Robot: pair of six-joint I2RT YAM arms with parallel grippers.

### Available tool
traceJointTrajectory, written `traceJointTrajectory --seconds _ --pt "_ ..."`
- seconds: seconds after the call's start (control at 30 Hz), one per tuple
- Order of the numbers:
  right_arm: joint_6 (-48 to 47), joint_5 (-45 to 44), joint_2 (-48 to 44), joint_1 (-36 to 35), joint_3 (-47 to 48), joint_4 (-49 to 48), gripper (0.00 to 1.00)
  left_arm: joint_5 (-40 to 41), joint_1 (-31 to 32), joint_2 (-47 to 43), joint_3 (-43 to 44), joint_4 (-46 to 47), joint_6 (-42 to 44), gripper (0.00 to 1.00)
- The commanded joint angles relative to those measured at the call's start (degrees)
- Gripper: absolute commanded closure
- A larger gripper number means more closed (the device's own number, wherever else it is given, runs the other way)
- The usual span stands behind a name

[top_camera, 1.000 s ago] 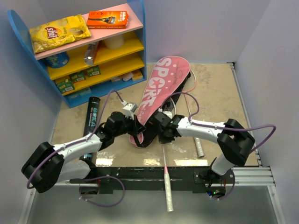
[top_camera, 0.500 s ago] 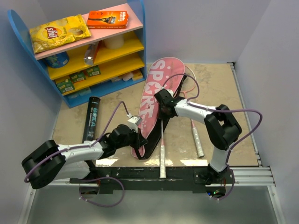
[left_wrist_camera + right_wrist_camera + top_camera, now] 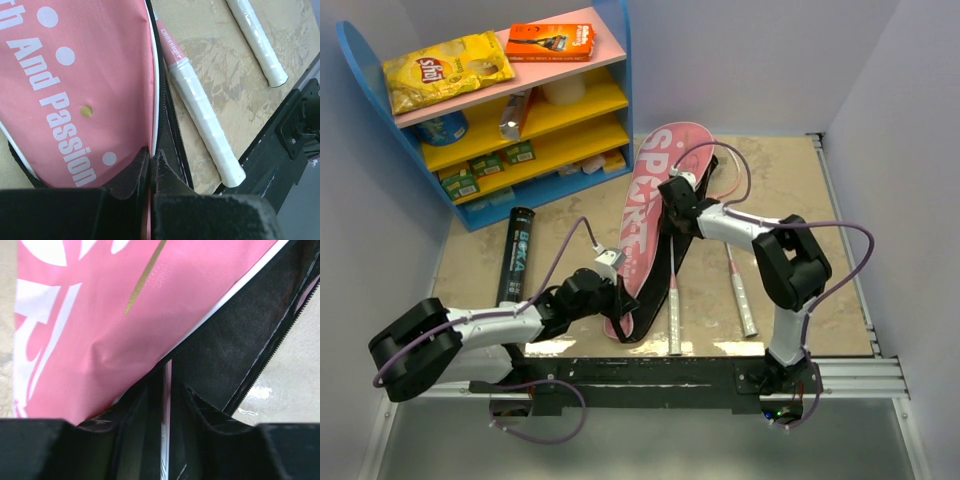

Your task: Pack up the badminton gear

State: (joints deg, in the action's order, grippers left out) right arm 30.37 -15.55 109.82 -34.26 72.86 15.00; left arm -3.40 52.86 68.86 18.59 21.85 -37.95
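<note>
The pink "SPORT" racket cover [image 3: 648, 200] lies slanted mid-table. My left gripper [image 3: 618, 290] is shut on its lower edge; in the left wrist view the jaws [image 3: 150, 162] pinch the pink flap [image 3: 75, 75] at its white piping. My right gripper [image 3: 672, 215] is at the cover's open side, opening around the pale racket shaft [image 3: 166, 377], with pink fabric [image 3: 125, 300] and black lining [image 3: 240, 325] around it. The racket's white handle [image 3: 673, 322] [image 3: 202, 112] sticks out toward me. A second racket handle [image 3: 741, 297] [image 3: 255, 40] lies to the right. The black tube [image 3: 517, 255] lies at the left. No shuttlecocks show.
A blue shelf unit [image 3: 620, 90] stands at the back left with a yellow chip bag [image 3: 445, 68] and an orange box [image 3: 550, 41] on top. The black base rail [image 3: 650, 372] runs along the near edge. Grey walls close in both sides.
My right gripper moved away from me along the cover and drew the racket with it; the handle no longer overhangs the near rail. My left gripper kept hold of the cover's lower edge.
</note>
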Motion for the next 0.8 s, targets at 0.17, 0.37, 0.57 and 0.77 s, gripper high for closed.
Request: traceJointTrajectory --seconds 0.17,0.37,0.57,0.77 --pt "-0.84 2.27 -13.31 -0.46 -8.43 -1.66 0.48 -0.73 1.19 4.43 4.52 2.41 -0.02 1.0" --pt "0.65 1.94 -24.99 -5.63 -19.23 3.27 0.48 -0.82 1.1 6.72 7.51 2.06 1.04 1.0" --pt "6.53 1.66 -34.38 -13.19 -28.19 10.13 0.47 -2.05 1.1 8.39 8.39 3.64 0.6 1.0" --pt "11.73 1.85 -43.89 -15.13 -36.02 11.45 0.47 -2.14 1.1 9.54 8.22 4.61 0.69 1.0"
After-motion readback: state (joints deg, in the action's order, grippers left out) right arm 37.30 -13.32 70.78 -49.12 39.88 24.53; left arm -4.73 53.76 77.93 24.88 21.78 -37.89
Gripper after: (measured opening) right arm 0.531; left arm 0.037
